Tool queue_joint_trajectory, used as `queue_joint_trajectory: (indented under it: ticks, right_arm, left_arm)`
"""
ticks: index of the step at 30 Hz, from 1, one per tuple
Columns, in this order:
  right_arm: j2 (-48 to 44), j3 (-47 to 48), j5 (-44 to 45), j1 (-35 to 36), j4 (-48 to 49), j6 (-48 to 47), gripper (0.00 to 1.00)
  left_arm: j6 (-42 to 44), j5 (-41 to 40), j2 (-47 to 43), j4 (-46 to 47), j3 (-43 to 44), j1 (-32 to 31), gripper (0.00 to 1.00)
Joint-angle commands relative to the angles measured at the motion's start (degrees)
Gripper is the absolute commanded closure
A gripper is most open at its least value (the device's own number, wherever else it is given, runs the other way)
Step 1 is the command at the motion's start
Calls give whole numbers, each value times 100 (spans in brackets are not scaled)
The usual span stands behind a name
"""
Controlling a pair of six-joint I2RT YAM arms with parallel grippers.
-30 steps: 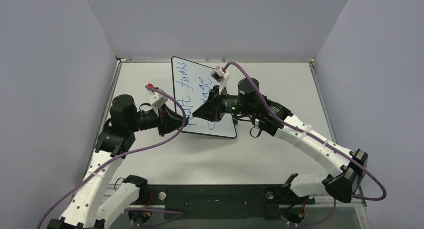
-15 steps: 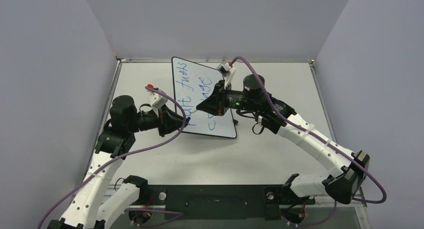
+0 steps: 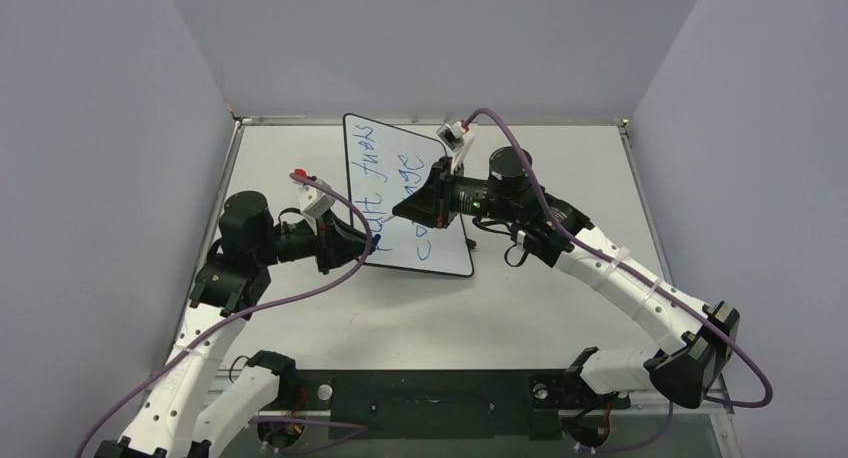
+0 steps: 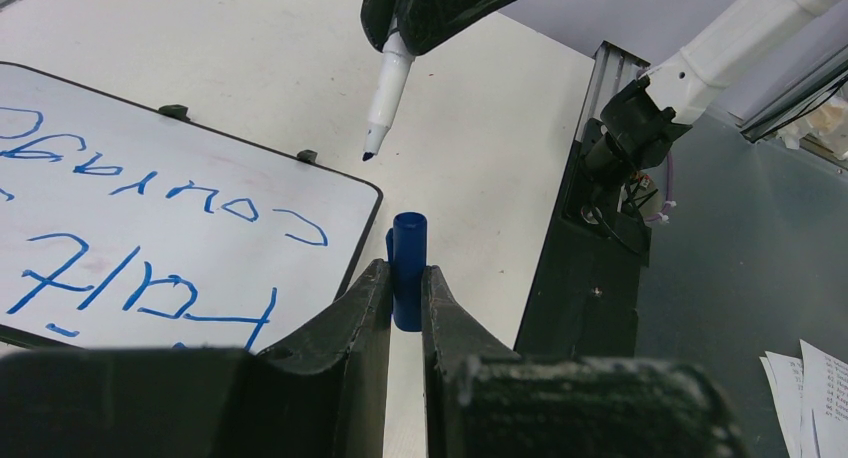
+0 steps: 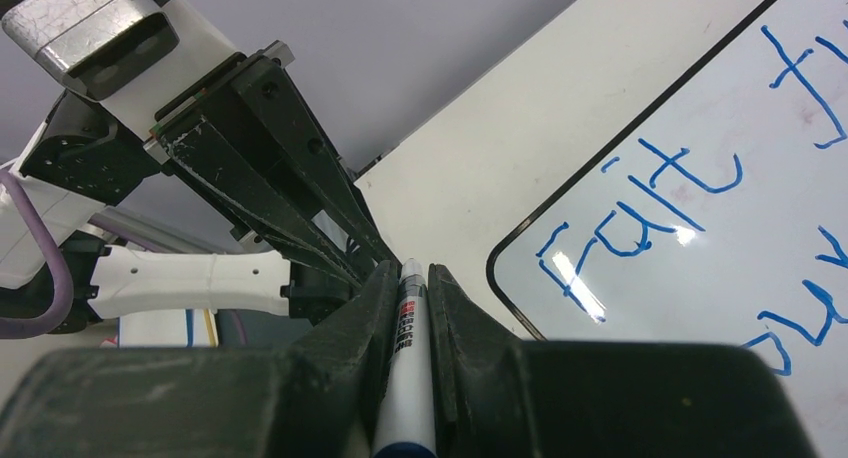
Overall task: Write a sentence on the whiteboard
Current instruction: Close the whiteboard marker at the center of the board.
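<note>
The whiteboard lies flat on the table between the arms, and also shows in the left wrist view and the right wrist view. The sentence is in blue in two lines; it also shows in the wrist views. My right gripper is shut on a white marker, uncapped tip in the air off the board's near corner. My left gripper is shut on the blue cap, a short way from the marker tip.
The white table is closed in by grey walls on three sides. A black base plate with the arm mounts lies at the near edge. Purple cables loop along both arms.
My right gripper with the marker has moved a little toward the far side of the table. The left gripper with the cap has stayed put.
</note>
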Motion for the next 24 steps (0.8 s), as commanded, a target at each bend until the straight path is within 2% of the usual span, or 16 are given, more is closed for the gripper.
queue_joint_trajectory:
  ticks: [1,24]
  right_arm:
    - [-100,126,-144,54,350,59,100]
    - [-145,-144,-174,212,276,34,100]
  left_arm:
    - [78,22,-63,234,27,-35,100]
    - [45,-136,-67,258,32,25,100]
